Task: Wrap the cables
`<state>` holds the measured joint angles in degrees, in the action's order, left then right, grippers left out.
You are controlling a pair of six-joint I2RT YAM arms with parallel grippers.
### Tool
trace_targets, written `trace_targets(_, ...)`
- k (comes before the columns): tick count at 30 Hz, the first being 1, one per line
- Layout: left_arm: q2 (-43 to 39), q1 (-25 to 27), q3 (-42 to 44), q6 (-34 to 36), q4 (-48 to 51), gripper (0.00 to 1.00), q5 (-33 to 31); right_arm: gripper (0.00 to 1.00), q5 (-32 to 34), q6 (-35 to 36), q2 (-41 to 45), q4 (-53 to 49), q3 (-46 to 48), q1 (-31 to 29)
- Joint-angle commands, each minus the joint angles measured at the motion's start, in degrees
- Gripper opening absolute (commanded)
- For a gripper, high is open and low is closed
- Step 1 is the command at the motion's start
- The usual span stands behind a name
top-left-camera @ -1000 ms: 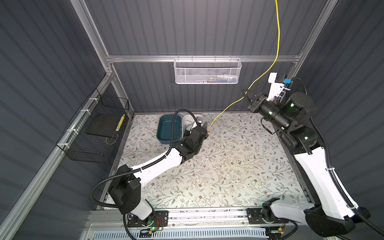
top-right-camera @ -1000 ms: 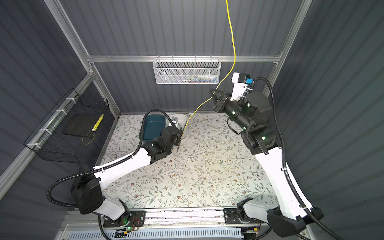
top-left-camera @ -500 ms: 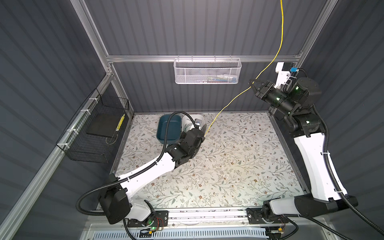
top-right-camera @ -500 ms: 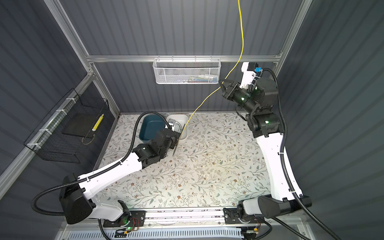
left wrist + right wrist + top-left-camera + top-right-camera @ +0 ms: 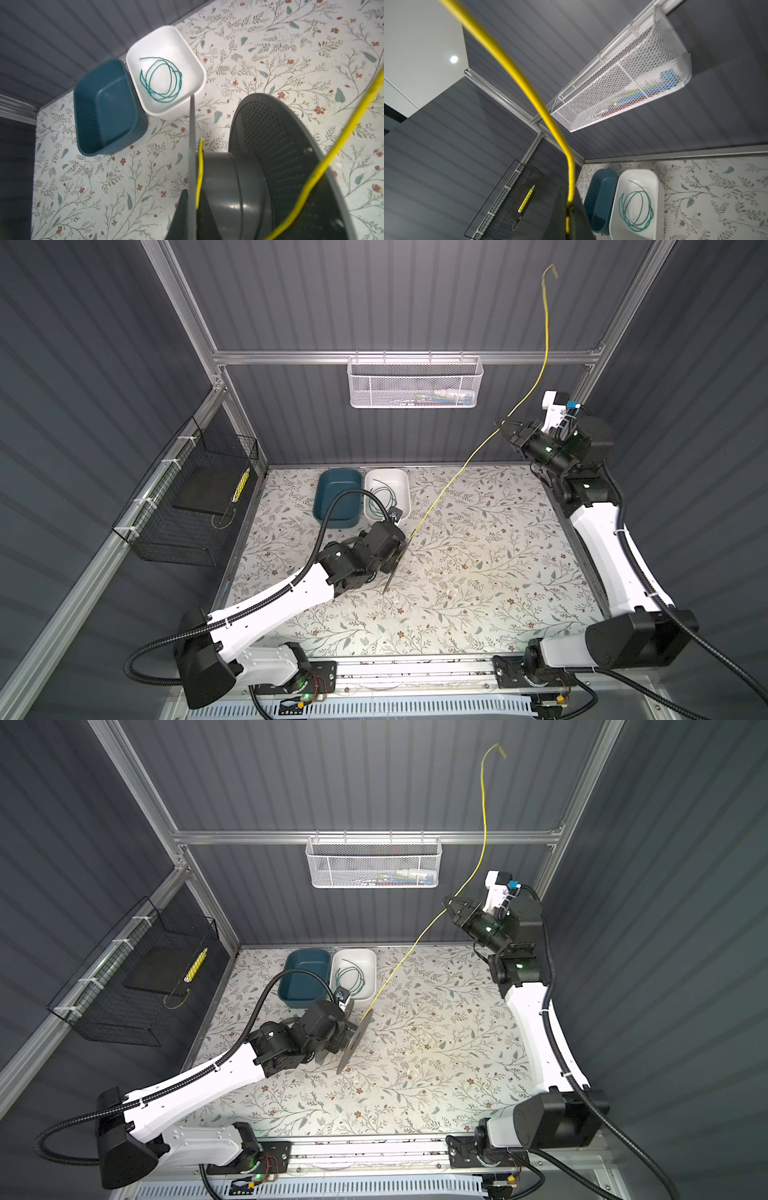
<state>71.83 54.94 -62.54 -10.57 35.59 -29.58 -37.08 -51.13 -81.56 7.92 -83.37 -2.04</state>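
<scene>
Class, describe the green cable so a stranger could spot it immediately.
Start at the floral table; two tubs sit side by side at its back edge. In the white tub, beside the teal tub, lies the green cable. It is a loose coil, unlike the yellow cable stretched through the air.

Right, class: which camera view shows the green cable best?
The left wrist view: the green cable lies coiled in the white bin, whole and sharp. The right wrist view shows it near the picture's edge; in both top views it is tiny.
</scene>
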Motion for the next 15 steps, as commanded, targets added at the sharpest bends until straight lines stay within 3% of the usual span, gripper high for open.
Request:
trace_targets(1,-0.5,-0.3,2.5,-0.2,10.4,0.0,2.5,0.0,-1.0,-4.9,-0.6,24.1,4.8,2.0)
trace_targets(6,1.3,-0.2,1.6,0.5,9.6,0.0,4.7,0.0,-4.3,-9.0,-4.6,36.7,10.7,2.0)
trace_targets(15,6.3,-0.2,-4.1,2.1,9.3,0.0,11.4,0.02,-4.5,-13.3,-10.0,46.9,13.8,2.1)
